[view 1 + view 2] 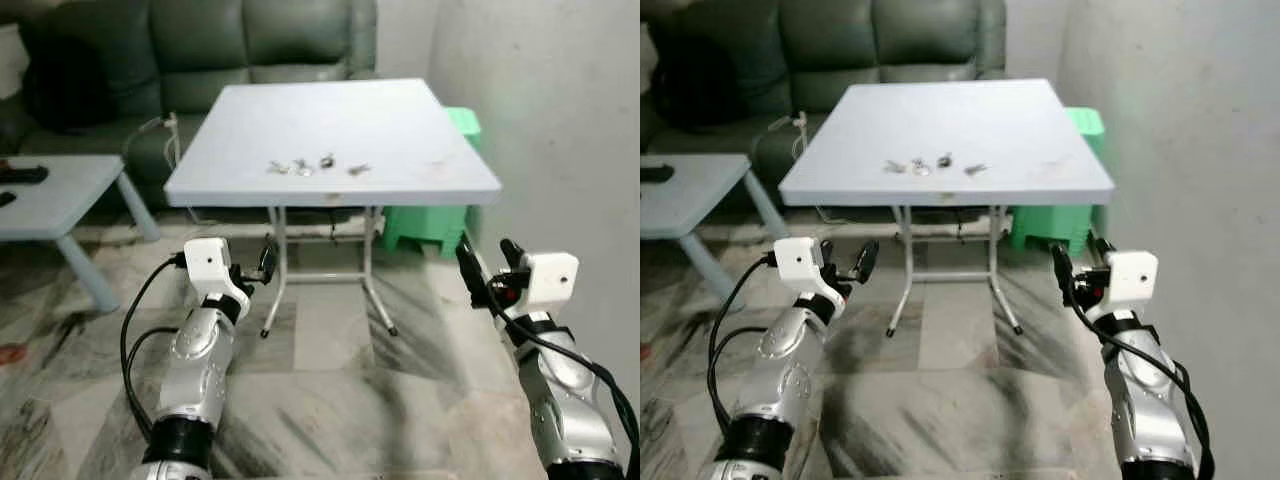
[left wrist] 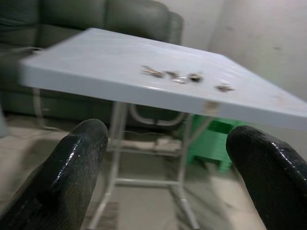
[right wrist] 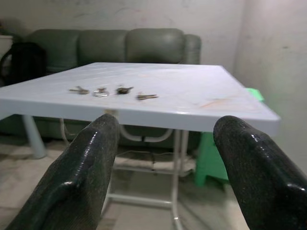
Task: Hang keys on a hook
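I see the keys (image 1: 312, 166) lying in a loose row near the front edge of the white desk (image 1: 400, 110). My left end effector (image 1: 262, 268) and right end effector (image 1: 470, 262) hover low before the desk, well apart from the keys, both with fingers spread and empty. Sofa (image 1: 200, 50) behind; green stool (image 1: 430, 225) beneath.

A square, pale blue-white plastic surface (image 1: 400, 120) stands on thin white metal folding legs over the marbled grey stone floor (image 1: 330, 400). Near its front edge lies a short row of small metal keys (image 1: 315, 166), loosely spread side by side, close together.
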